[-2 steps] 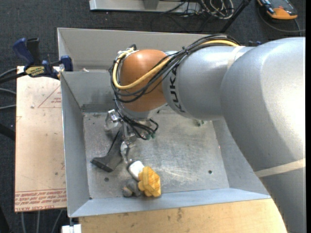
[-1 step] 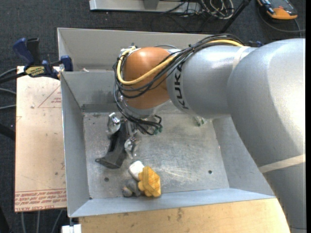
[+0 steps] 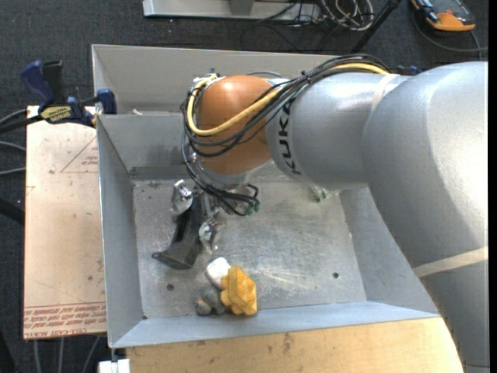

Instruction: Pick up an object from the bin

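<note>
My gripper hangs under the orange dome over the left middle of the bin floor, low down. Its two metal fingertips stand apart, so it is open. A black angular thing, like a bent bracket or wedge, lies on the floor with its upper end between the fingertips and its lower end pointing to the front left. The fingers straddle that upper end; I cannot tell if they touch it. A small white lump lies just in front of the right fingertip.
A yellow spongy block and a grey pebble lie by the front wall. A small pale thing sits near the arm at the right. The arm covers the back right of the bin.
</note>
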Controlling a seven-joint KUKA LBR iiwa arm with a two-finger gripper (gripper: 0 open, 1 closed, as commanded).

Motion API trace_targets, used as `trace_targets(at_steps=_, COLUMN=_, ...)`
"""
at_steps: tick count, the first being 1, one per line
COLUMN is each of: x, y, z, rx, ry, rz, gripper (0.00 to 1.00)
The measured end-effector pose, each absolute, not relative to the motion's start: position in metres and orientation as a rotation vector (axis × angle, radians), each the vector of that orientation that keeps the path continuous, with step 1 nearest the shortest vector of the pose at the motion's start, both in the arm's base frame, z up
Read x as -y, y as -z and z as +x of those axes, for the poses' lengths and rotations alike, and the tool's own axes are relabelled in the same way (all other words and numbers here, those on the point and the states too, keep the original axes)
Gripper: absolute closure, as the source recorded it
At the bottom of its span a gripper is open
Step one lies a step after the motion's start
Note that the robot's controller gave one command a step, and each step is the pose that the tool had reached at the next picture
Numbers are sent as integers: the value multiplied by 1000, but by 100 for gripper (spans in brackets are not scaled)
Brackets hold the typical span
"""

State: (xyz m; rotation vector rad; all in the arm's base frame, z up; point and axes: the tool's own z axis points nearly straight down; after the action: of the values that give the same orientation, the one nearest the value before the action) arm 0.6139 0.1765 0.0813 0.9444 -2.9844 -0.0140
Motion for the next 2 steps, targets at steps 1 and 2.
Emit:
trace_targets(at_steps=1, x=-173, y=-104, z=611, rx=2993, ry=4, rz=942, gripper=100)
trace_targets(at_steps=2, x=-185, y=-147, z=615, rx=2999, ry=2, rz=924, gripper=100)
